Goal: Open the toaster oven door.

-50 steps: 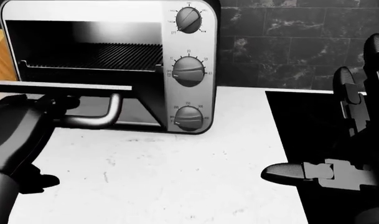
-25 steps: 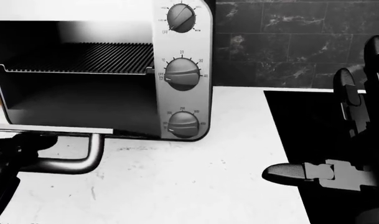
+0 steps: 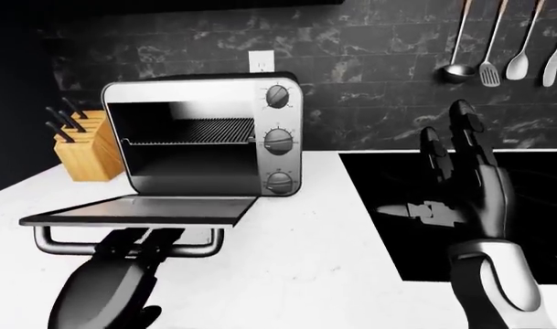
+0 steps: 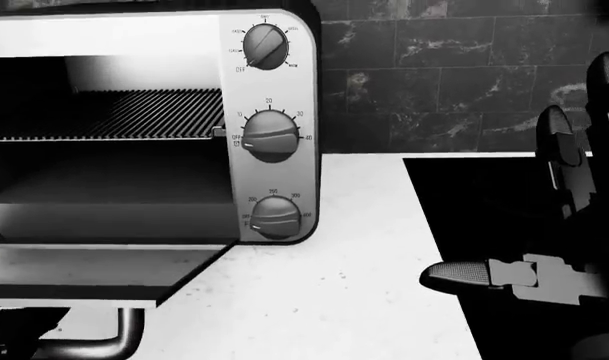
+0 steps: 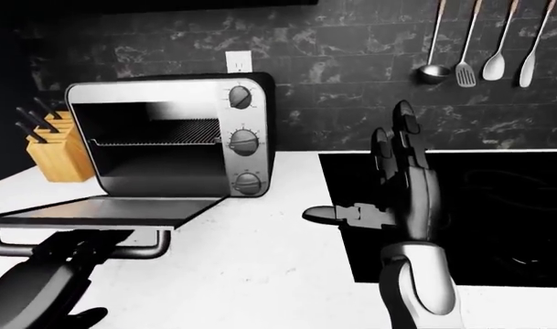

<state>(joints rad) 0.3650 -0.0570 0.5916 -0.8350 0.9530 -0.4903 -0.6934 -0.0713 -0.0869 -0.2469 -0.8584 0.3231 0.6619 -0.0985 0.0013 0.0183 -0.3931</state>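
White counter (image 3: 296, 260), toaster oven (image 3: 205, 137) door (image 3: 141, 211) down flat, left hand (image 3: 136, 250) open at handle (image 3: 122, 245), right hand (image 3: 466, 199) spread idle; best withdrawn gently, door kept level.

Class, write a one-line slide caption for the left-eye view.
Left hand at the handle of the lowered toaster oven door; right hand open.
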